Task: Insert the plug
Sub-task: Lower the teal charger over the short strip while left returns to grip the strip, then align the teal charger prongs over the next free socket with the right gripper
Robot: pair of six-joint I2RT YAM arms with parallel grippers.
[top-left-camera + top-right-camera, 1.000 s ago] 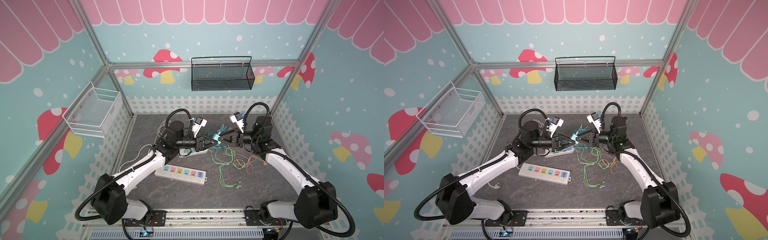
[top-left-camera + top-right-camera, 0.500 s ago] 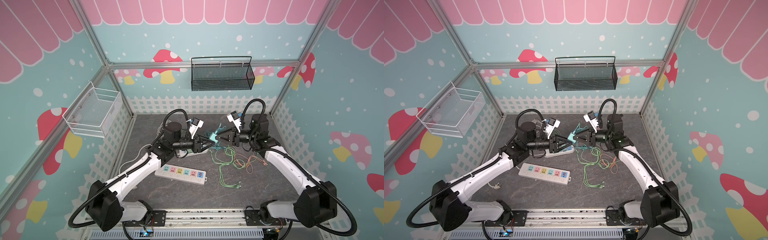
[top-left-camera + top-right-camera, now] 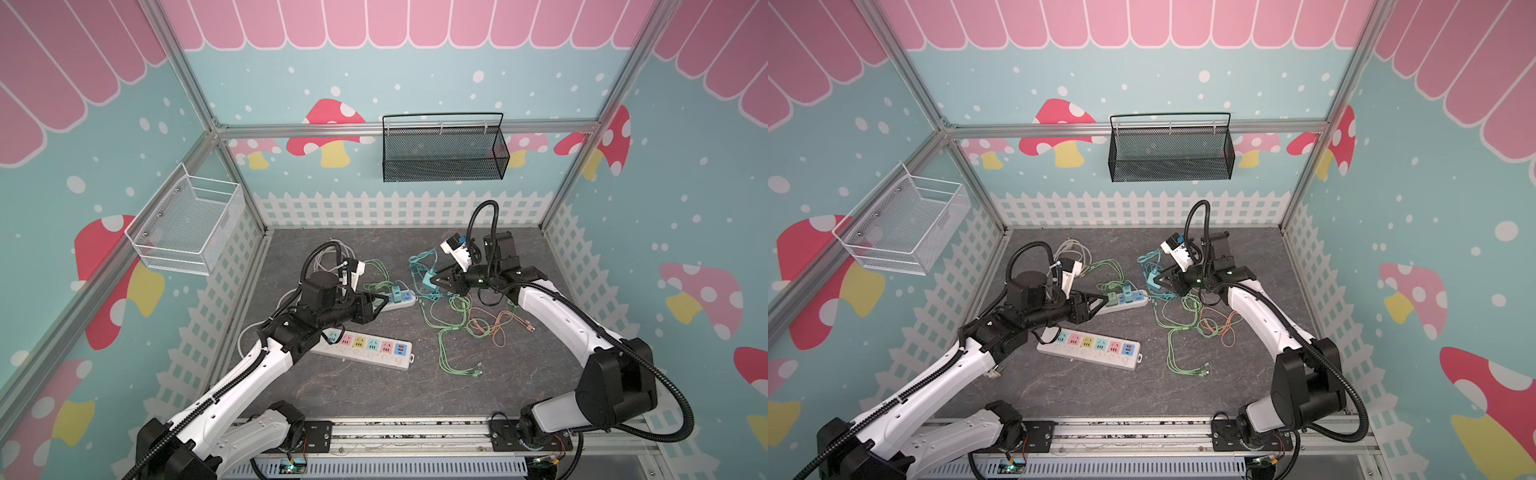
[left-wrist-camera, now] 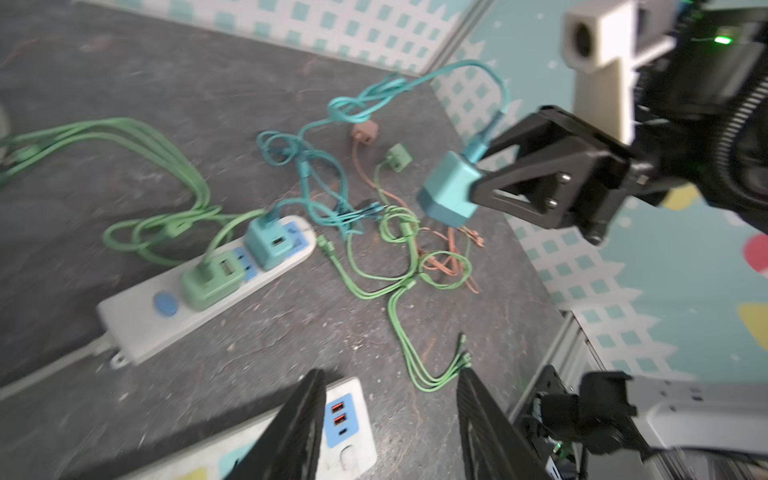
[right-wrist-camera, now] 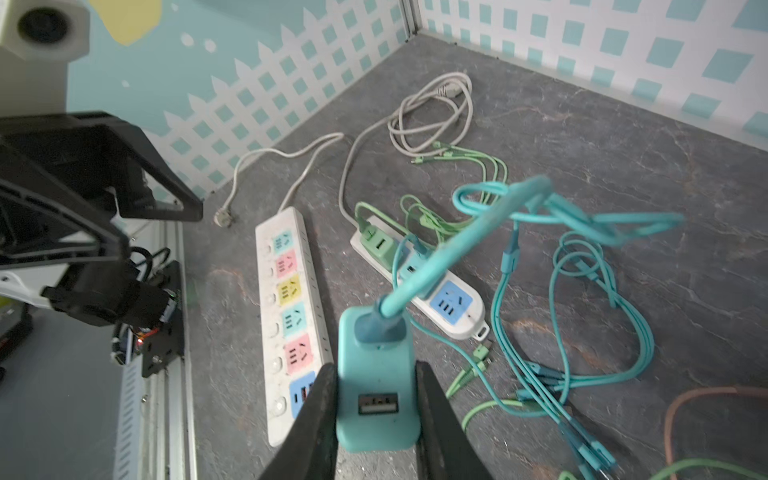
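Two power strips lie on the dark stone-patterned floor (image 3: 457,395). One is a long white strip with six coloured sockets (image 3: 365,347) at the near side. The other is a short white strip with blue sockets (image 4: 137,316) just beyond it, carrying two adapters: one green adapter (image 4: 212,278) and one teal adapter (image 4: 268,243). A third, the teal square charger plug (image 5: 374,361), is pinched between the narrow jaws of the right gripper (image 3: 436,283), lifted off the floor to the right of the short strip, with its teal cable (image 5: 436,249) trailing. The left gripper (image 4: 390,374) hangs above the strips, jaws partly apart and holding nothing. One tangle of green, teal and orange cables (image 3: 453,316) lies right of the strips.
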